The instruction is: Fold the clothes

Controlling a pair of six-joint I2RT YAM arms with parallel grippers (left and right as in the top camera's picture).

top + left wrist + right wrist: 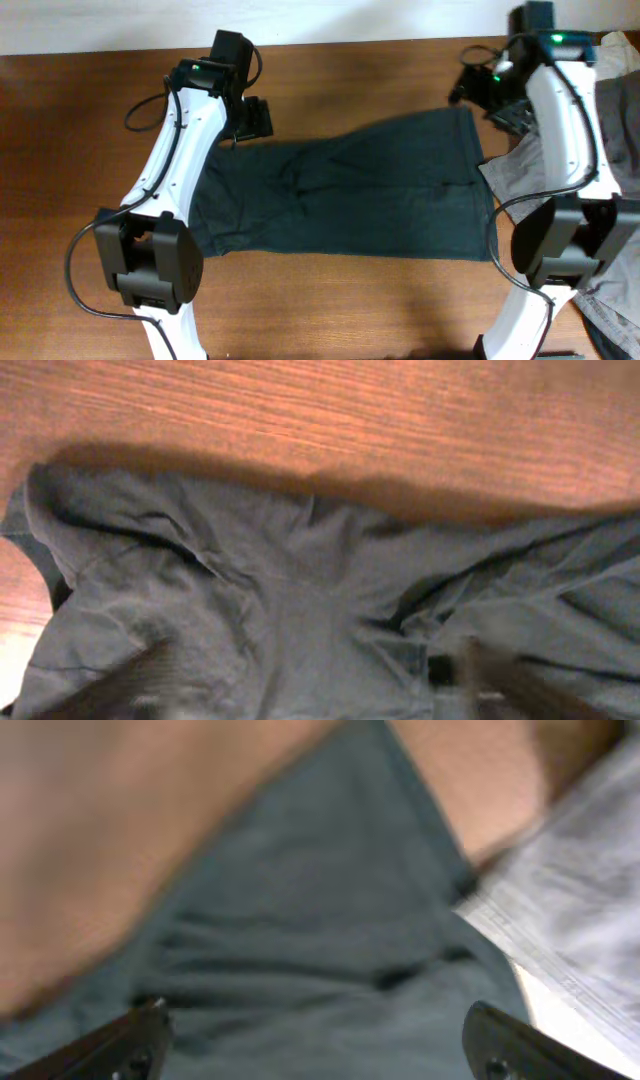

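The dark garment [350,190] lies flat mid-table [60,150], pretty much a wide rectangle running 9 to 3 o'clock. It's a blackish-green soft fabric with soft wrinkles, and the edge on the 9 o'clock side is a bit rumpled. The left gripper [250,118] sits over its 10 o'clock corner. In the left wrist view the jaws look spread wide, blurry, with bunched folds of cloth [300,590] under them. The right gripper [490,95] is at the 1 o'clock corner, jaws also wide apart above the fabric [320,950] and gripping nothing. A light grey garment [520,165] touches the 3 o'clock edge.
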